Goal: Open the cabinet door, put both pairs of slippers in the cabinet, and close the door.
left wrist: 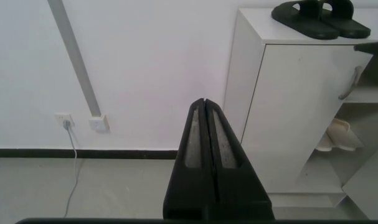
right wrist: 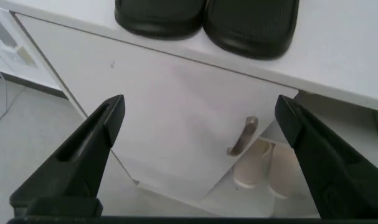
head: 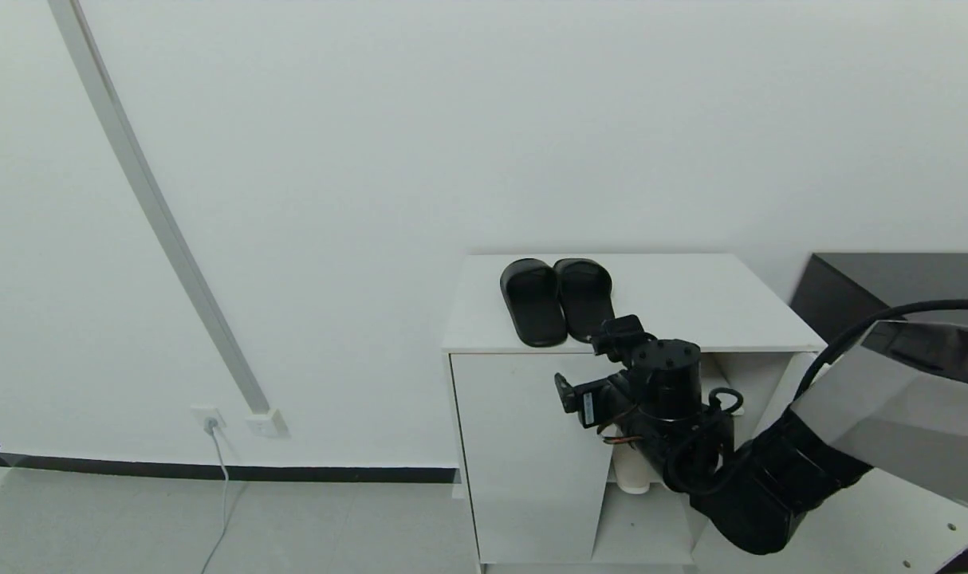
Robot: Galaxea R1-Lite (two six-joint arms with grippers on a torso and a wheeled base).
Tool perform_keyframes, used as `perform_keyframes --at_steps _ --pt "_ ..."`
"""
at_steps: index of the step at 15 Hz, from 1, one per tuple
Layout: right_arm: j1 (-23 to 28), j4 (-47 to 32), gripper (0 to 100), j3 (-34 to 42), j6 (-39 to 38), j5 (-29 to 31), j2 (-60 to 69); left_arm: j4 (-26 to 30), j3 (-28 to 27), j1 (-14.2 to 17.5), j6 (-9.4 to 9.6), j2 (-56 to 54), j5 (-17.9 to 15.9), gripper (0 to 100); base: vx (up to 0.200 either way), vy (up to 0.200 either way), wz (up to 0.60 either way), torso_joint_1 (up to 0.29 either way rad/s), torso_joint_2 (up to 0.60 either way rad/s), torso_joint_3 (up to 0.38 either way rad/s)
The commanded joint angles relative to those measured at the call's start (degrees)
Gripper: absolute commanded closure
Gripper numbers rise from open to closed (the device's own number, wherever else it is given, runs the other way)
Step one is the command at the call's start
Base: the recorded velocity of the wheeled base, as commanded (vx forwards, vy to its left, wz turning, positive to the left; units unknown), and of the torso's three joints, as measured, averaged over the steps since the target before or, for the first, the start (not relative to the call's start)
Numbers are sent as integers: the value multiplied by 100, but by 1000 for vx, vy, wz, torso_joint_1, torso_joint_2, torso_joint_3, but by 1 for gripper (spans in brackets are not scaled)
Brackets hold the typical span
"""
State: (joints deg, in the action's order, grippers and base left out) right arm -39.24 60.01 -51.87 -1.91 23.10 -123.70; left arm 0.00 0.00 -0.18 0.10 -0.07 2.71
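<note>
main risk: clipping the front lip of the cabinet (head: 691, 295) with the right gripper (head: 594, 363) on the way up to the black slippers (head: 556, 299), from starting so close beneath that edge. could also shove the pair back toward twelve o'clock instead of pinching them, if brought in flat against the heels. might lift just one slipper and leave or drop the other, being two loose pieces side by side and touching. could bump the closed left door (head: 524, 446) or snag its handle (right wrist: 241, 135), just beside the gripper. may crowd the cream slippers (right wrist: 263, 165) already on the shelf inside when setting the black ones down.

black slippers: matte, rubbery-looking slides with broad straps, soles down, apparently toes toward twelve o'clock and heels at the front edge. lying on the cabinet top toward its nine o'clock side, at about eleven o'clock from the right gripper in the head view. probably light and bendy, with some grip. likely to flex and sag if held by one strap alone.

cream slippers: inside the open half of the cabinet, at about six o'clock from that gripper, partly hidden.

right gripper: spread wide, holding nothing, facing the door edge just below the black pair. left gripper (left wrist: 204, 143): pressed closed with nothing between, well apart from the cabinet, off its nine o'clock side.
</note>
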Motion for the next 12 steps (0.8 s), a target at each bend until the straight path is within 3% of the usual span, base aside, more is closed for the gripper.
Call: perform_keyframes --at_steps 1,8,12 --pt "-5 -464 0 -455 -46 10 267 -9 0 1 -1 7 2 100 0 0 0 0 0 0" --pt "-180 -1220 0 -842 -292 19 522 0 0 1 8 7 -7 100 0 0 0 0 0 0" --pt "-198 -1220 0 -851 -380 28 487 0 0 1 8 7 -16 100 200 0 0 -5 -1 6"
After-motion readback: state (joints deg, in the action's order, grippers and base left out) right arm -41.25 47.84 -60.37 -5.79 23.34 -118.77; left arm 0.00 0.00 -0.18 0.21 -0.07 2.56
